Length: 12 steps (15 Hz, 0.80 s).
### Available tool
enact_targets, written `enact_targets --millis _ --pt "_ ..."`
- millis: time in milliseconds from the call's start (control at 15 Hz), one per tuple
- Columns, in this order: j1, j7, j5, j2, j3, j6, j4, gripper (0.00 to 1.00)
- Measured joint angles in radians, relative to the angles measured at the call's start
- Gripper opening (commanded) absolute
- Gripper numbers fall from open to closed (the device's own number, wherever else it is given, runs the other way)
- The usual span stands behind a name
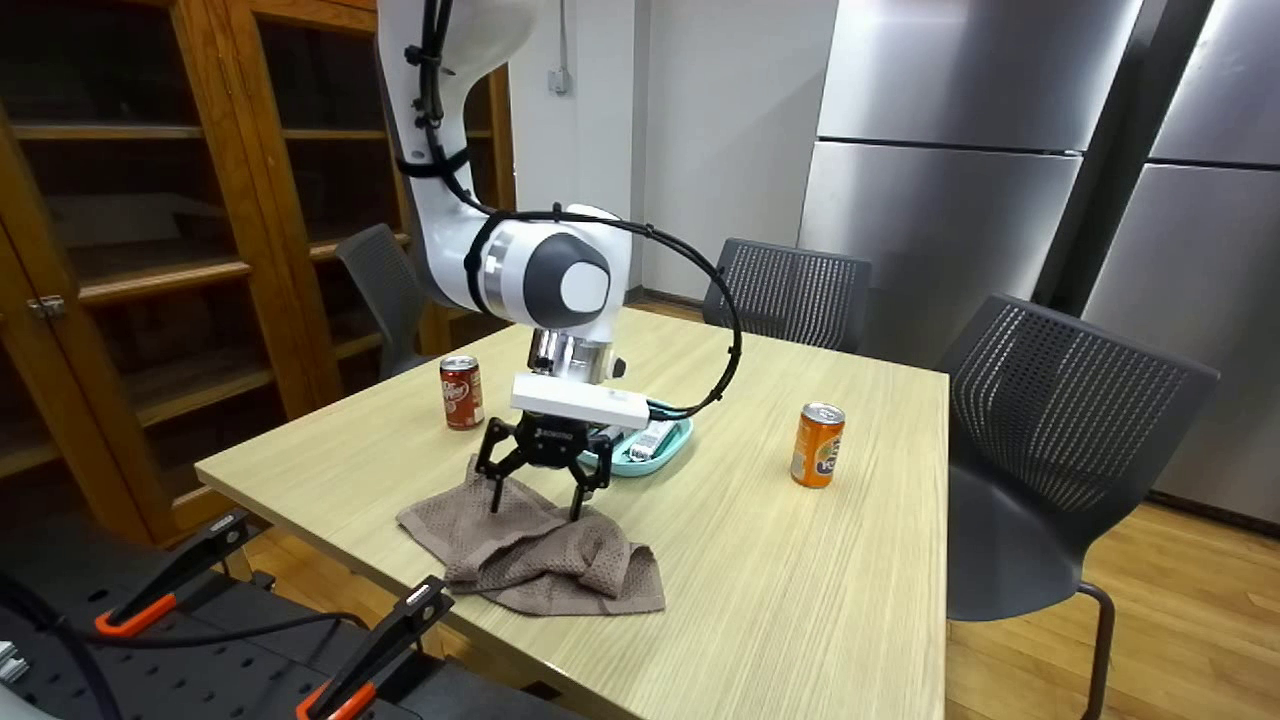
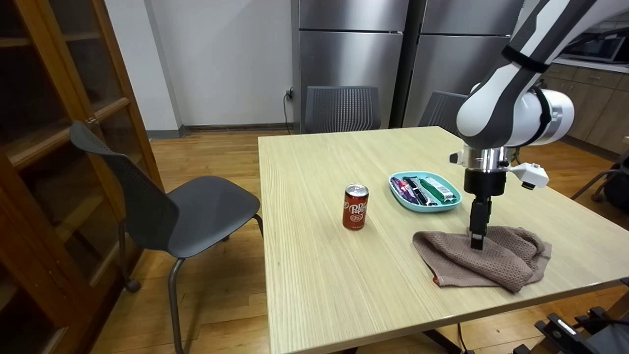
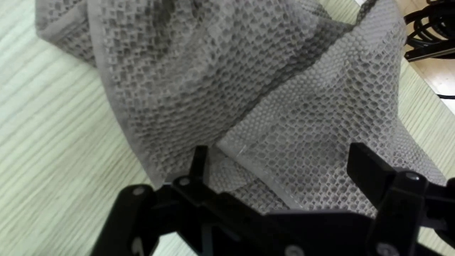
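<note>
A grayish-brown towel [image 1: 545,565] with a coarse, dimpled weave lies rumpled near the edge of the table [image 1: 780,590]. Part of it is folded over on itself, a narrow smooth hem showing along its border; thick creases bunch up, and flatter corners spread outward.

Kitchen or break room, steel refrigerators [image 1: 950,220], microwave [image 2: 595,49], low cabinets [image 2: 599,101], chairs [image 2: 206,216]

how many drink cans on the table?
2: a red Dr Pepper can and an orange Fanta can, both upright on the tabletop, on opposite sides of the teal tray. The arm could be hiding more.
</note>
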Motion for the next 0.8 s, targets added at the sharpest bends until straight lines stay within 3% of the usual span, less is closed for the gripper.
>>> enact_targets --millis 400,467,600,800 --pt "0.006 0.000 0.000 0.015 0.001 -0.003 0.000 1.00" --pt "0.006 0.000 0.000 0.015 0.001 -0.004 0.000 0.75" --pt "0.006 0.000 0.000 0.015 0.001 -0.004 0.001 0.66" --pt "0.006 0.000 0.000 0.015 0.001 -0.004 0.005 0.40"
